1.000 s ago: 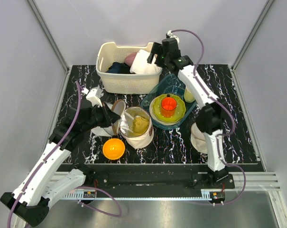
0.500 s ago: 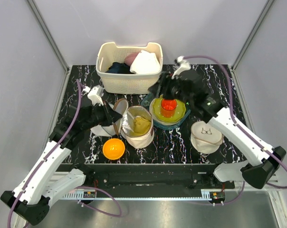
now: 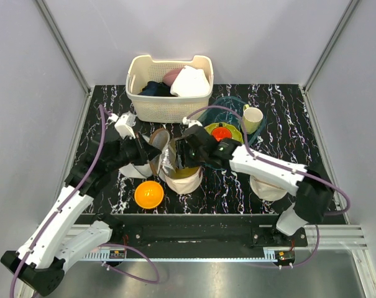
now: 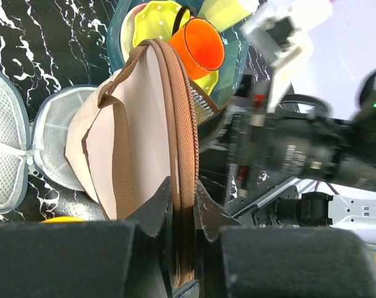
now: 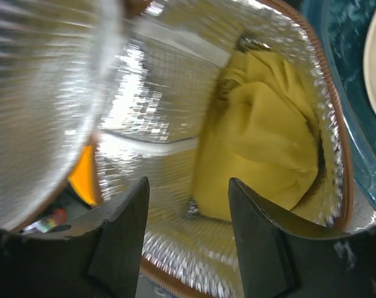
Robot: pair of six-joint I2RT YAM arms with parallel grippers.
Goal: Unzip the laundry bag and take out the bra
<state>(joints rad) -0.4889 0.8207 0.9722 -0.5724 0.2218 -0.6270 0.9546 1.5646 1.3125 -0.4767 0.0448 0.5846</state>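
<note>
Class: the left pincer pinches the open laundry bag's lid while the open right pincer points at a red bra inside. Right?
No: the bra inside the laundry bag is yellow, not red, as the right wrist view shows. The rest holds.

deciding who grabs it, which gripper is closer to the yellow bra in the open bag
Right. The right gripper hangs open just above the yellow fabric bra inside the round cream laundry bag; the left gripper sits aside, clamped on its brown-zippered lid.

No legible text, label or number anywhere in view
</note>
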